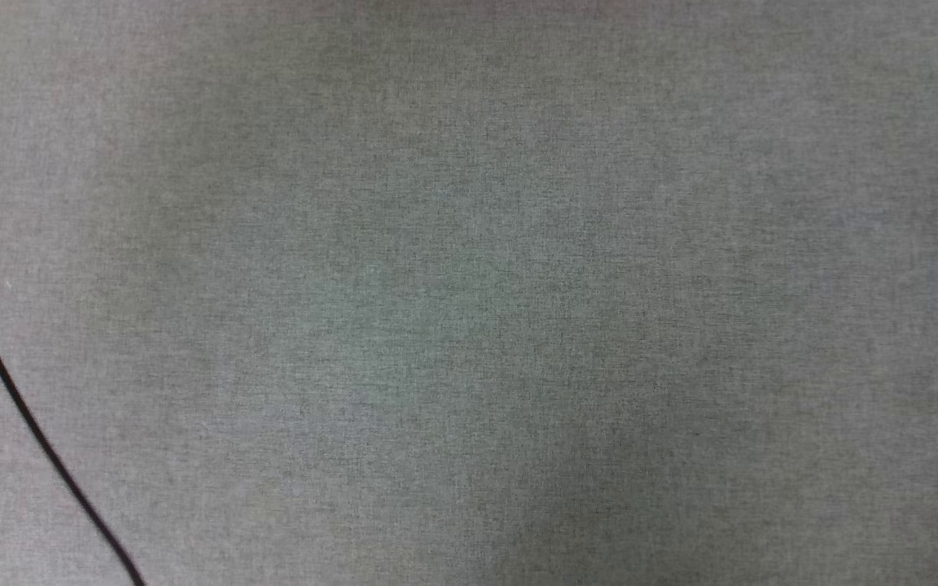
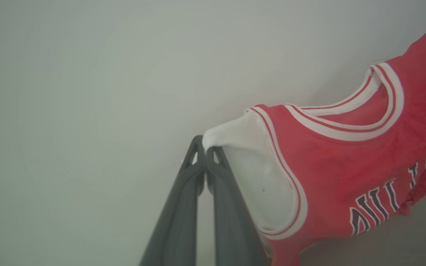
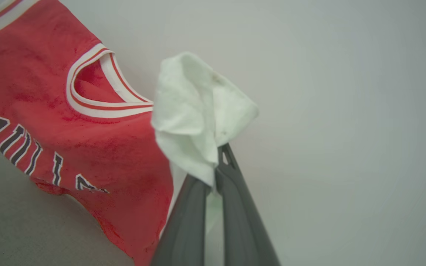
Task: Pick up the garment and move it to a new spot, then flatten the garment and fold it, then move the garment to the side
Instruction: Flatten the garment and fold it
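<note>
- The flat grey woven-fabric surface (image 1: 469, 293) spreads across the head view. A strip of it also lies under the shirt in the lower corner of each wrist view.
- The red jersey-style garment (image 2: 346, 166), with white short sleeves and red-and-white striped trim, hangs stretched between the two grippers against a plain pale background. Its chest faces both wrist cameras and its lower part sags towards the grey surface. Whether it touches that surface cannot be told.
- The left gripper (image 2: 205, 149), two long dark-grey fingers, is clenched with its tips pressed together on the edge of one white sleeve (image 2: 250, 162). That sleeve drapes down beside the fingers.
- The right gripper (image 3: 215, 166), likewise dark grey, is clamped on the other white sleeve (image 3: 194, 111). This sleeve bunches up in a crumpled wad above and over its tips, and the red body (image 3: 50, 111) falls away to the side.
- The striped scoop neckline (image 2: 364, 114) curves open between the two held sleeves.
- The black, white-outlined letters (image 2: 375, 207) run across the chest. They are partly folded under, so the word cannot be read.
- A thin black cable (image 1: 21, 407) curves over the grey surface at the lower left of the head view.
</note>
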`<state>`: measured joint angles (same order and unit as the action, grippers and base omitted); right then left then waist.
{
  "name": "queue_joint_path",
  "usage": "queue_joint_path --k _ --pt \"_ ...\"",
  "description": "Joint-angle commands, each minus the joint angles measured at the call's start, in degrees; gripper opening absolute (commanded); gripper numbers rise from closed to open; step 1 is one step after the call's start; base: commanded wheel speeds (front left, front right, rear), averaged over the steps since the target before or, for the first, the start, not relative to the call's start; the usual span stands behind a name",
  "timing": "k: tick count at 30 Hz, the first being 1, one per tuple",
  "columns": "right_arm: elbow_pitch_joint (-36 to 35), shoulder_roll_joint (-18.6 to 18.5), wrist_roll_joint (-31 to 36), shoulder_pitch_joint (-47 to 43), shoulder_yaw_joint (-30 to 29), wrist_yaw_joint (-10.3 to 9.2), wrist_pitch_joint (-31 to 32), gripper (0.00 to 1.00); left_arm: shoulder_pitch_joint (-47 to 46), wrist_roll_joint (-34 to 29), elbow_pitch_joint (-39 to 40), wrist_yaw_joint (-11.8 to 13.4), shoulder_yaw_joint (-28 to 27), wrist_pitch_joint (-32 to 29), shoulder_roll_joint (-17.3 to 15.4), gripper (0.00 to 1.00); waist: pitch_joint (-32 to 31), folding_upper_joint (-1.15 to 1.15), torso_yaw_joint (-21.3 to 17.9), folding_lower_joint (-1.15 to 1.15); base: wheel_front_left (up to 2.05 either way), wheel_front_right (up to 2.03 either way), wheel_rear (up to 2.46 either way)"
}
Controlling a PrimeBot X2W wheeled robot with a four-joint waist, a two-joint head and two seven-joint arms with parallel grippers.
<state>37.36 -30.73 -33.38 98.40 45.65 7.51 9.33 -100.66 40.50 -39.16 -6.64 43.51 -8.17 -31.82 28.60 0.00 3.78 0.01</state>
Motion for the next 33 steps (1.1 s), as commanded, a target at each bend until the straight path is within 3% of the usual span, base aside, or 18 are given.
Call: queue_joint_path --k 1,7,14,17,23,33 --pt "0.4 0.3 -0.6 -1.7 1.0 -0.04 -0.9 0.00 1.9 0.4 -0.3 -0.3 0.3 0.9 0.1 0.00 -0.2 0.00 -0.1 -0.01 0.00 0.00 0.00" --pt "1.6 0.9 -5.5 -12.3 6.2 -0.04 -6.8 0.00 14.9 3.5 -0.2 -0.6 2.8 6.6 0.0 0.00 -3.1 0.00 -0.6 -0.01 0.00 0.00 0.00" --pt "-1.2 -1.3 -11.1 -27.1 13.8 -0.04 -11.6 0.00 34.3 7.5 3.0 0.1 5.1 11.1 -0.4 0.00 -8.9 0.00 -0.3 -0.01 0.00 0.00 0.00" --pt "-2.5 -2.6 -13.4 -32.9 17.2 -0.04 -13.3 0.00 43.3 8.9 5.9 1.9 6.5 12.2 -0.4 0.00 -11.7 0.00 0.0 -0.01 0.00 0.00 0.00" --pt "-5.1 -5.9 -17.0 -43.6 23.0 -0.04 -15.8 0.00 59.5 12.8 12.4 5.8 7.2 14.1 -3.5 0.00 -16.9 0.00 -0.3 -0.01 0.00 0.00 0.00" --pt "-9.0 -12.2 -20.5 -59.6 25.4 -0.03 -18.4 0.00 80.9 18.4 21.8 12.3 8.9 15.0 -9.3 0.00 -24.7 0.00 -0.3 -0.01 0.00 0.00 0.00"
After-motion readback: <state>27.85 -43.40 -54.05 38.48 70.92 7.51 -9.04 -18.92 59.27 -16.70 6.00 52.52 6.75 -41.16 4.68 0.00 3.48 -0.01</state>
